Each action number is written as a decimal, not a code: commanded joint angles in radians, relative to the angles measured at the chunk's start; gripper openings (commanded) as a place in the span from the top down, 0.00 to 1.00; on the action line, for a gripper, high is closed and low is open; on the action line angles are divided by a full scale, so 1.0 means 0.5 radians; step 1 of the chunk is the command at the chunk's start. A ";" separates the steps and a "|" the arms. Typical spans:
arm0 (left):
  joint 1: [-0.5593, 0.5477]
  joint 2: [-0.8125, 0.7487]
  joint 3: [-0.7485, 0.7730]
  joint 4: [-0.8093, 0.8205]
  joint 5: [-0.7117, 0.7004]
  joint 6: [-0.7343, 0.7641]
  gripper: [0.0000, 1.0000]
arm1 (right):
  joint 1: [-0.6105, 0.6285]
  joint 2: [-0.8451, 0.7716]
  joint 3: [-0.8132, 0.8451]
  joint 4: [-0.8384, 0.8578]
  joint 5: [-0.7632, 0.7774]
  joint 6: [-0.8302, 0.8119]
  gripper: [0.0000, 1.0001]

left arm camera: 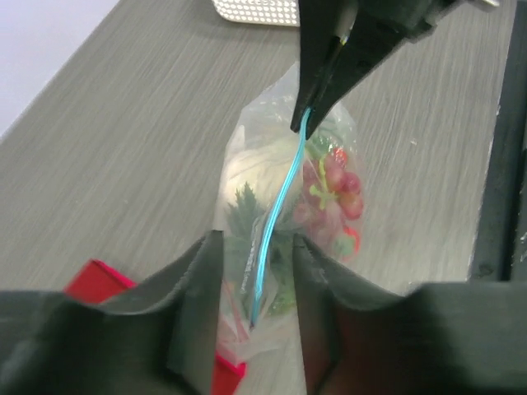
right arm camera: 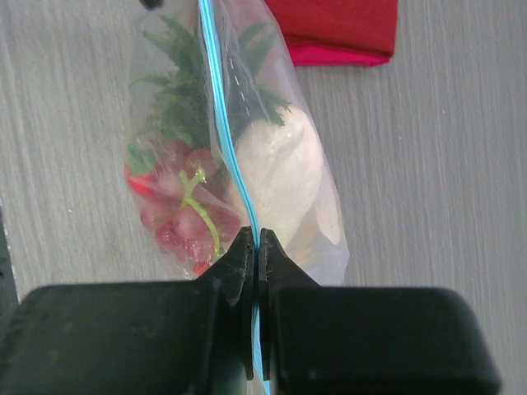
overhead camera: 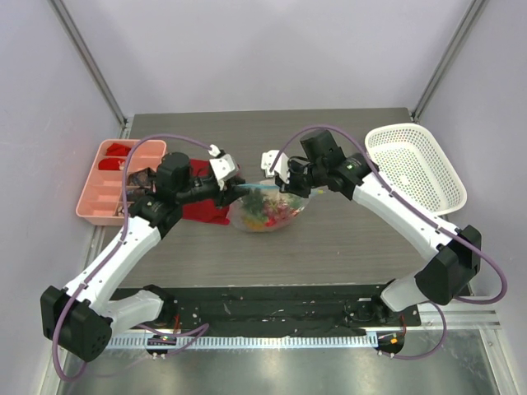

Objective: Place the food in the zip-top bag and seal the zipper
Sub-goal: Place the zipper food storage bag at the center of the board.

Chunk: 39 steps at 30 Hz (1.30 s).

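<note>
Grey table [overhead camera: 346, 239] | your right gripper [right arm camera: 255, 247] pinched tight on zipper [right arm camera: 221, 123] | your left gripper [left arm camera: 257, 243] parted, straddling zipper | food [right arm camera: 185, 206] in bag [right arm camera: 325, 222] between both

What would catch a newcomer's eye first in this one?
The clear zip-top bag, packed with colourful food, sits mid-table between both arms. The right gripper is pinched shut on its teal zipper at one end; the left gripper straddles the other end, jaws apart. A red cloth lies just beside the bag.
</note>
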 commanded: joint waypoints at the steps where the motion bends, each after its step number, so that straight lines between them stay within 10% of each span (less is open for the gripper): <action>1: 0.028 -0.016 0.095 0.220 -0.188 -0.295 0.43 | -0.077 0.013 0.116 0.120 0.177 0.004 0.99; 7: 0.086 -0.016 0.116 0.312 -0.384 -0.542 0.00 | -0.176 0.219 0.432 0.206 0.269 0.054 0.99; 18: 0.249 0.067 0.205 0.184 -0.642 -0.750 0.00 | -0.262 0.505 0.788 0.295 0.499 -0.143 0.99; 28: 0.282 0.156 0.343 -0.239 -0.691 -0.846 0.00 | -0.060 0.192 -0.278 0.415 0.533 -0.318 0.99; 39: 0.298 0.319 0.616 -0.874 -0.685 -0.898 0.00 | 0.152 0.044 -0.608 0.283 0.374 0.112 0.94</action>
